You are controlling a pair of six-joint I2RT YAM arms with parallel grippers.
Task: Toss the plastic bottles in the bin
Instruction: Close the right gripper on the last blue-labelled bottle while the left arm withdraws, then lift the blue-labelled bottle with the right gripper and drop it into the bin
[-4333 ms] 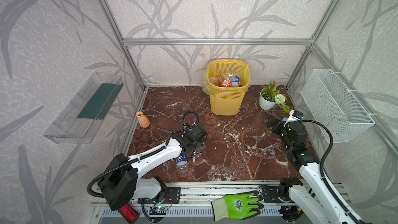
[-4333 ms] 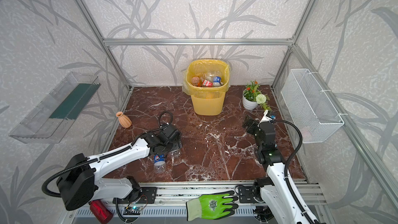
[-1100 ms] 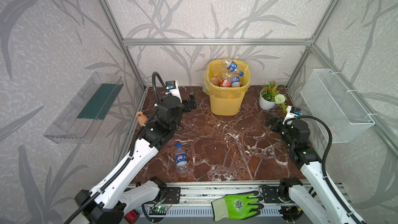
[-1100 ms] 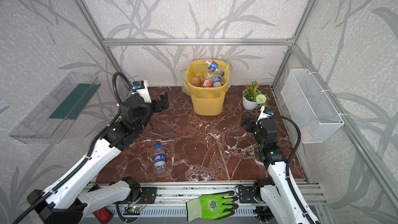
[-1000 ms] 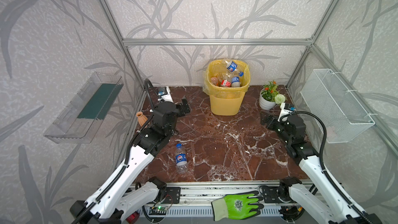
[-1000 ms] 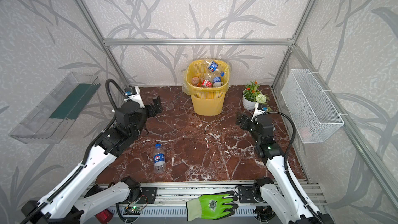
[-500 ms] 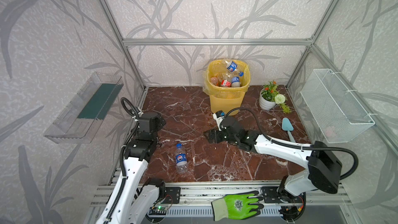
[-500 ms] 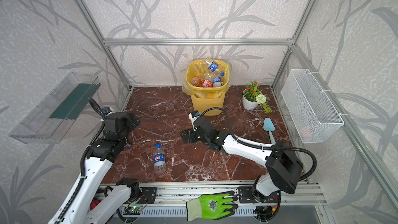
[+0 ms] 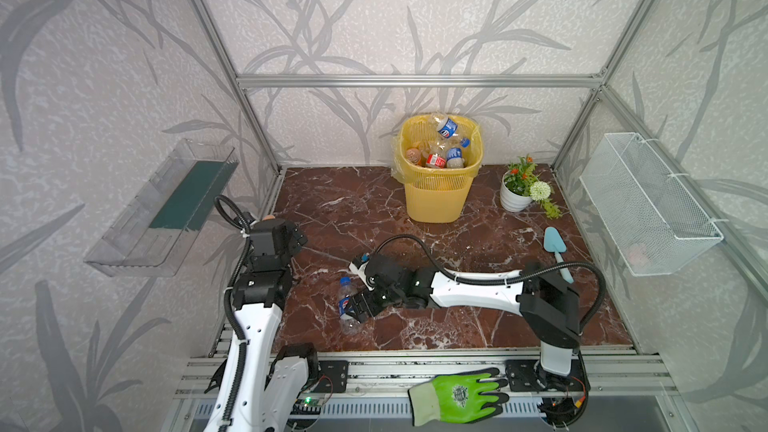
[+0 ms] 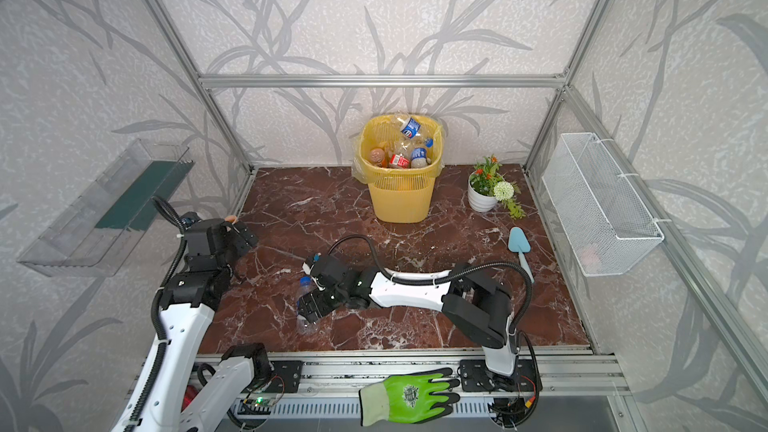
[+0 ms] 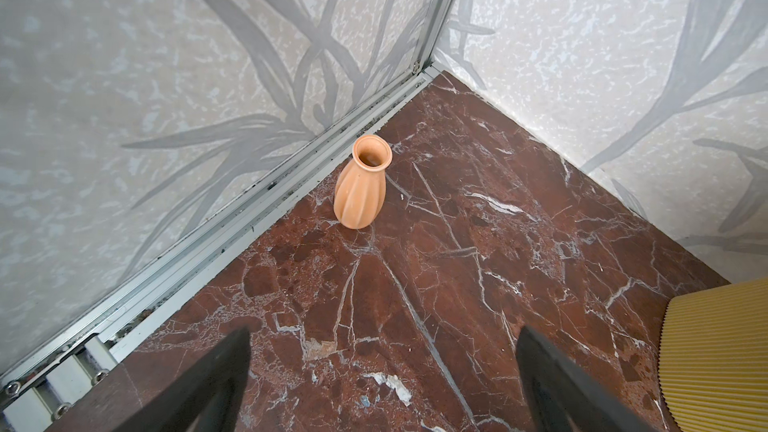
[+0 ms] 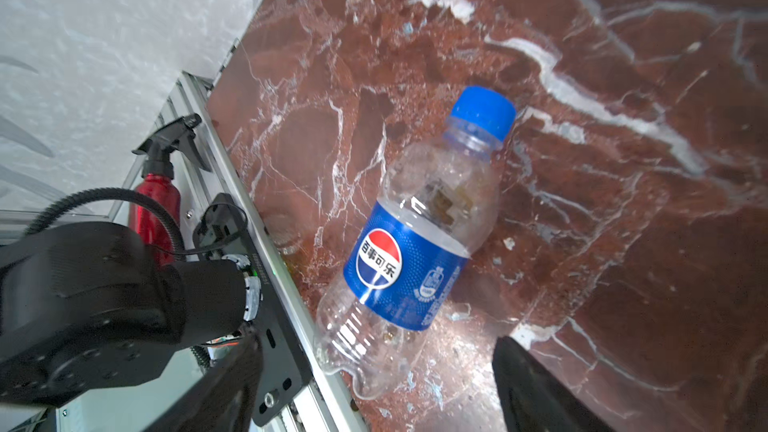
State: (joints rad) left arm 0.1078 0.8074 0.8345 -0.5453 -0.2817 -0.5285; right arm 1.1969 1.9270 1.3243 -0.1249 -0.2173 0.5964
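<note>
One clear plastic bottle (image 9: 344,307) (image 10: 304,305) (image 12: 415,251) with a blue cap and blue label lies on the marble floor near the front left. My right gripper (image 9: 360,306) (image 10: 312,305) (image 12: 374,384) reaches across the middle and hangs over it, open, one finger on each side of the bottle's base without touching it. The yellow bin (image 9: 436,195) (image 10: 400,201) stands at the back wall with several bottles (image 9: 446,147) inside. My left gripper (image 9: 297,238) (image 10: 243,238) (image 11: 384,367) is open and empty by the left wall.
A small orange vase (image 11: 360,184) stands ahead of the left gripper by the wall rail. A red spray bottle (image 12: 153,197) sits past the front rail. Potted plant (image 9: 517,193), blue trowel (image 9: 555,243), wire basket (image 9: 648,209), clear tray (image 9: 166,205), green glove (image 9: 457,394).
My right arm swung from the right side across the floor to the lying bottle. My left arm drew back from near the bin to the left wall.
</note>
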